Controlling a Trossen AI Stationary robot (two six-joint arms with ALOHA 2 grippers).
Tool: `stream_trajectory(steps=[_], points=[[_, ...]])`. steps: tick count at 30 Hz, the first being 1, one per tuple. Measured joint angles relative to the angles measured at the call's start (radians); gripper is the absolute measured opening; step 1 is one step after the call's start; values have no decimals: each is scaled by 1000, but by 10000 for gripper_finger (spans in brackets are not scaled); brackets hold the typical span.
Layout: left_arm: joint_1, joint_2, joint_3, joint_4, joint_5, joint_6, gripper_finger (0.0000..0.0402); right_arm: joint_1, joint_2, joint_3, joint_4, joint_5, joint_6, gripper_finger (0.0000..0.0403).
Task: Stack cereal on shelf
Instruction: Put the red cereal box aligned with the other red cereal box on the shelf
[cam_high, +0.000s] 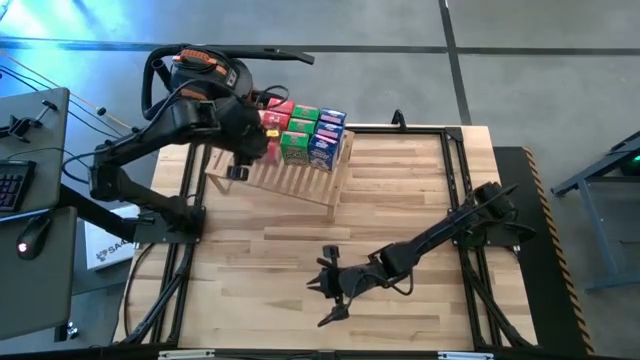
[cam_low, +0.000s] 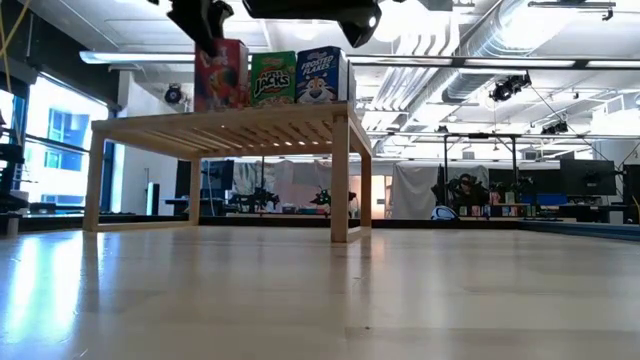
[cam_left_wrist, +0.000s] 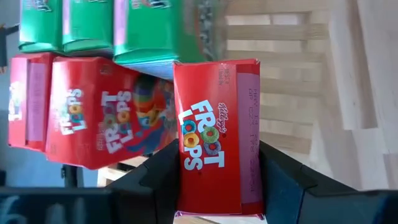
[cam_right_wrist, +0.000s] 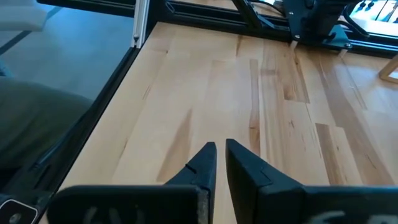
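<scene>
Over the shelf's (cam_high: 290, 178) nine-o'clock end, the left gripper (cam_left_wrist: 217, 180) pinched a red box (cam_left_wrist: 217, 143) upright, apparently to seat it beside the other cereal (cam_high: 305, 133). Right gripper (cam_high: 330, 290), fingers nearly together and empty, waited at five o'clock on the table (cam_high: 400, 220).

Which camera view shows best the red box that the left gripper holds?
The left wrist view: the red box stands in the middle of it, label readable. The high view hides it under the left gripper; the low view shows red boxes behind the gripper; the right wrist view shows none.
</scene>
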Motion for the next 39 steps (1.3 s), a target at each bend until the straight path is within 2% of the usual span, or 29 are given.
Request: stream_trajectory(steps=[11,22,28,34,39], points=[[56,17,0,46,1,69,170,0,0,0,-2,-26,0,23],[56,17,0,78,-3,69,213,0,0,0,-1,-31,0,23],[56,16,0,78,-49,71,230,-2,0,0,-1,-34,0,23],[56,4,0,78,-70,107,231,-2,0,0,-1,-34,-2,23],[56,-39,0,85,-117,65,219,-10,0,0,-1,-34,-33,23]])
